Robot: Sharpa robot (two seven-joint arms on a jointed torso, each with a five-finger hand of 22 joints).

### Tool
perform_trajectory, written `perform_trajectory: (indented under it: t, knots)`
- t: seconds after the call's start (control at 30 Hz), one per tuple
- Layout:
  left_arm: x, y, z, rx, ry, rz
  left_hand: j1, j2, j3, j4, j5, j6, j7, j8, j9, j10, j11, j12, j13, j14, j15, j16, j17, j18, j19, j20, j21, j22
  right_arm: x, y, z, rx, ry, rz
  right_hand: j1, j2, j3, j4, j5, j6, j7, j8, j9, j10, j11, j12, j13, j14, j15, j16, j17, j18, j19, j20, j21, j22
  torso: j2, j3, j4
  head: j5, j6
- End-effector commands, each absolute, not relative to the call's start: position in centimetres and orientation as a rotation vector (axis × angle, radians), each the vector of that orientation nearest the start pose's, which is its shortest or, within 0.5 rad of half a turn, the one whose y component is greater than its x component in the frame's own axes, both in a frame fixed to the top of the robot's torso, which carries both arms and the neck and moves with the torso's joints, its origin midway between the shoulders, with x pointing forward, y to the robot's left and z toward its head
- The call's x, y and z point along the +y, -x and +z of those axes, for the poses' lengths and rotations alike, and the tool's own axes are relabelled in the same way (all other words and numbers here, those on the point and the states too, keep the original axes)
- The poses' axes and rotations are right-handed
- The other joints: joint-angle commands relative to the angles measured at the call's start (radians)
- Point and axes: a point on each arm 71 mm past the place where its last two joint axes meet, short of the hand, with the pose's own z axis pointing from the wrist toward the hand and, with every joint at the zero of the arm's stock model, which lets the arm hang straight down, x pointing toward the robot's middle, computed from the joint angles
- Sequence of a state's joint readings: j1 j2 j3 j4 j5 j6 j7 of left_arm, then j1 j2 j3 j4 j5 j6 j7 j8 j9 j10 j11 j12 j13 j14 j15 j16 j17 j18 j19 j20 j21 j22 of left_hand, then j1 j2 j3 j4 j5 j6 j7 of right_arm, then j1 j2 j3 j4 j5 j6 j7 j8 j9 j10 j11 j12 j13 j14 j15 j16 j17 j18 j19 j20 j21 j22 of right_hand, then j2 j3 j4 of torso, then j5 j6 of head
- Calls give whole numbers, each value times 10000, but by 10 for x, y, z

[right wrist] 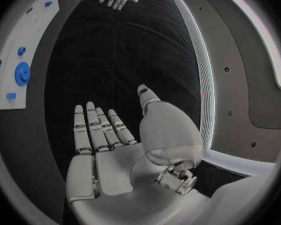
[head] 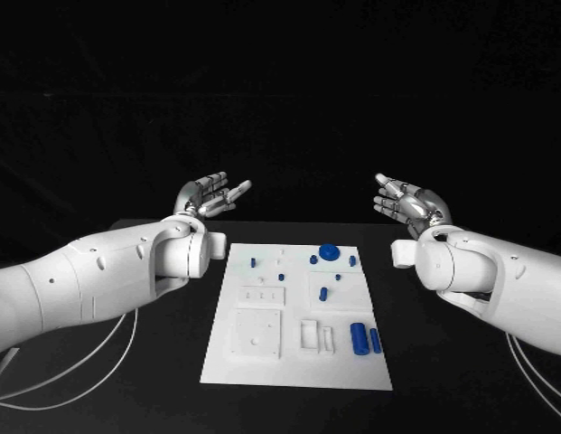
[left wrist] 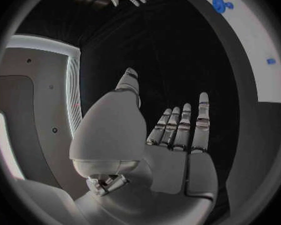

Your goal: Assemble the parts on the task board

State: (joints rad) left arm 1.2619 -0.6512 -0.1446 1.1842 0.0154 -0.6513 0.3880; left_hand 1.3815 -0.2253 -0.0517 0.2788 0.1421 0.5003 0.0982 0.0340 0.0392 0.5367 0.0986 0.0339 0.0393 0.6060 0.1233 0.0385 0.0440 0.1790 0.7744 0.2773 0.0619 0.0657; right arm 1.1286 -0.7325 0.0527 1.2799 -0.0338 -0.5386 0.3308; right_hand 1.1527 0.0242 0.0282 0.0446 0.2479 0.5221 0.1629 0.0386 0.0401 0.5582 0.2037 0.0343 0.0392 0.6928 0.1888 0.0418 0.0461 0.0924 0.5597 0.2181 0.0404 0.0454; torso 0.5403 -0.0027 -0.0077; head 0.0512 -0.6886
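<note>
The white task board lies in the middle of the black table. Small blue parts sit on it: a round disc near its far edge, small pegs around its middle, and two cylinders near its front right. My left hand is raised beyond the board's far left corner, palm inward, fingers spread, holding nothing. My right hand is raised beyond the far right corner, fingers spread and empty too. The left wrist view shows my left hand flat and the board. The right wrist view shows my right hand flat, the board and the disc.
A small white block juts from my right wrist beside the board's far right corner. White cables trail over the table at the left, and more cables at the right. Bare black table lies on both sides of the board.
</note>
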Motion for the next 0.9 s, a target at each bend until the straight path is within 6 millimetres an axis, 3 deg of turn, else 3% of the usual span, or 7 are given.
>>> perform_trajectory:
  t: [0.03,0.37,0.4,0.43,0.6,0.7,0.9]
  knots:
    - [243,-567,-192,13158,11911,-10731,556,-83,-11,165,74,253,52,72,26,259,52,75,21,266,48,73,23,194,324,94,64,33,-245,-543,-205,14752,-12341,12831,1088,-88,-46,-813,-67,452,227,59,37,429,88,82,32,667,132,83,42,0,448,-26,84,41,-4,-3,-6,8,-8]
    - [255,-585,-175,13223,11803,-10412,578,-66,-5,163,63,312,84,76,29,315,79,80,25,295,54,76,25,197,330,93,65,34,-263,-560,-197,15647,-12283,12773,1670,-91,323,-2258,-109,2190,127,123,107,2195,-56,155,103,3139,-64,169,134,27,2295,-281,190,139,-4,-3,-6,8,-8]
    - [255,-585,-175,13223,11803,-10412,595,-40,24,158,64,364,119,77,31,373,105,80,26,363,64,77,27,200,340,92,68,35,-263,-560,-196,15662,-12282,12771,1677,-70,385,-2359,-100,2530,98,134,117,2726,-119,169,131,3386,-146,149,132,41,2749,-348,232,165,-4,-3,-6,8,-8]
    - [253,-581,-176,13355,11796,-10543,604,-14,49,156,57,390,134,78,32,429,117,82,28,404,70,79,29,205,353,90,71,37,-269,-568,-190,15617,-8275,10491,1677,-57,454,-2456,-96,2911,58,146,132,3293,-191,192,155,3677,-246,145,140,50,3262,-429,272,190,1,-16,18,66,254]
    - [255,-576,-174,13373,11630,-10686,730,771,497,-423,140,1799,490,136,90,2027,456,147,94,1750,240,131,82,248,726,5,168,69,-260,-569,-187,15737,-5700,9380,1648,25,905,-2851,52,4854,-138,253,220,4898,-631,240,190,5627,-1027,369,304,269,4925,-997,754,305,47,-35,23,66,306]
    - [255,-573,-170,13358,11420,-10819,619,1582,369,-1746,254,3222,648,200,145,4178,603,200,188,4013,445,259,147,-619,1522,-961,570,178,-253,-569,-185,15809,-4101,8726,1611,2,1199,-3096,141,5258,-187,272,233,5321,-859,242,189,7045,-1525,687,561,554,6182,-1359,1290,455,108,-52,60,39,394]
    - [251,-565,-156,13490,10929,-11222,864,2115,385,-2511,451,5136,479,334,234,5813,321,265,181,5281,1,581,198,-906,2376,-1590,1149,355,-236,-569,-179,16029,-1191,7609,1507,-337,1485,-3316,390,5724,-351,237,220,5789,-1097,233,185,8243,-1960,3004,1998,995,8174,-1836,2359,919,359,-115,194,-37,590]
